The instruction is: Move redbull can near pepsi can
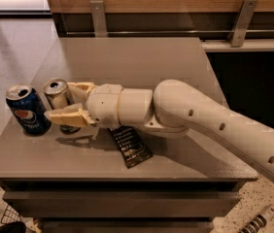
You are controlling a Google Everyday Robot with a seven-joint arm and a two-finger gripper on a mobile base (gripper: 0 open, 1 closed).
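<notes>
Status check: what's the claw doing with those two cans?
Claw at the redbull can, left side of table. Redbull can upright beside pepsi can, slight gap. Black packet lies right of both, not between.

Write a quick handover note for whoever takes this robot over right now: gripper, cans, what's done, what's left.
Gripper: at the table's left side, fingers open around the redbull can.
Cans: the redbull can is upright and appears set down, close beside the pepsi can with a small gap.
Done: redbull can is near the pepsi can.
Left: back the arm away without knocking either can.
</notes>
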